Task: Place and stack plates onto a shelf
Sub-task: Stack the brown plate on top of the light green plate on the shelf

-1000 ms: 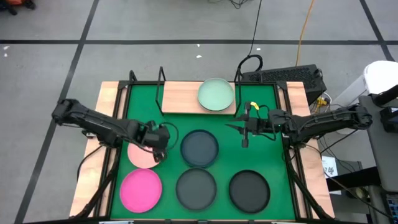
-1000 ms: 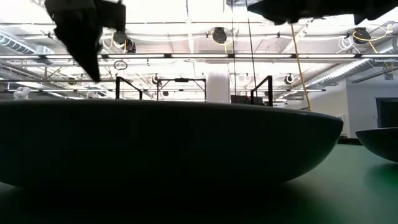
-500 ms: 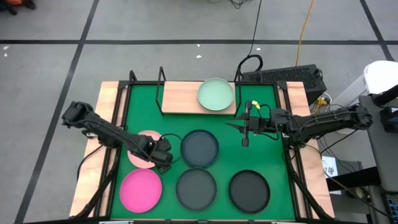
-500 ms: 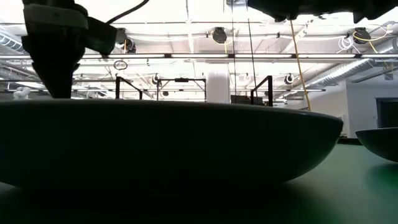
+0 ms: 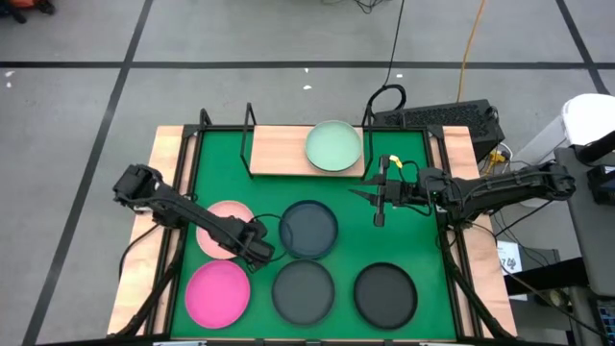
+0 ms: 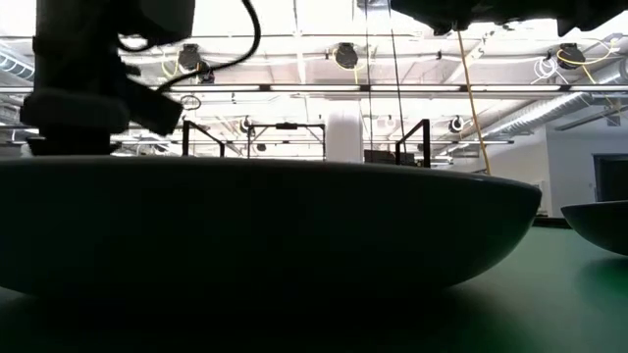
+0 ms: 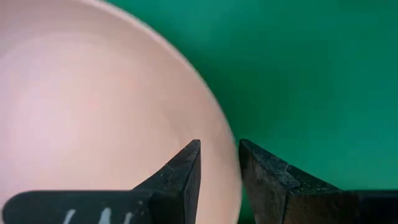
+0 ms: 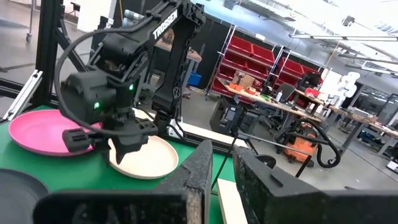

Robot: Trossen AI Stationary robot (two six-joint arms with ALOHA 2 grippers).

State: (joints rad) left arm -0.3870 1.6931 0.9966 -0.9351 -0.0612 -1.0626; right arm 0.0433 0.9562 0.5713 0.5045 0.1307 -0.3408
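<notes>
The pale pink plate (image 5: 219, 227) lies flat on the green mat, with the hot pink plate (image 5: 218, 293) nearer. My left gripper (image 5: 256, 248) is down at the pale pink plate's right near rim and is part open there. Three dark plates (image 5: 307, 229) (image 5: 304, 291) (image 5: 385, 293) rest on the mat. The pale green plate (image 5: 333, 146) sits on the right end of the wooden shelf (image 5: 279, 152). My right gripper (image 5: 379, 204) hovers slightly open and empty over the mat, right of the shelf. No white plate shows. My left gripper straddles the pale pink plate's rim (image 7: 232, 167) on the side facing the nearest dark plate. One finger (image 7: 185, 171) is over the plate's inside and the other (image 7: 264, 177) is outside over the mat. The fingers come from above. The plate's base still lies on the mat (image 8: 144, 159).
Black wire frames (image 5: 248, 120) stand at the shelf's ends. In the low view a dark plate (image 6: 275, 235) fills the foreground, with another plate's edge (image 6: 601, 222) at the right. Bare green mat (image 5: 394, 240) lies between the right gripper and the near dark plates.
My left gripper has moved across the pale pink plate toward its right near rim and has come down onto it, turning as it went. The plate has stayed on the mat. The right arm has kept still.
</notes>
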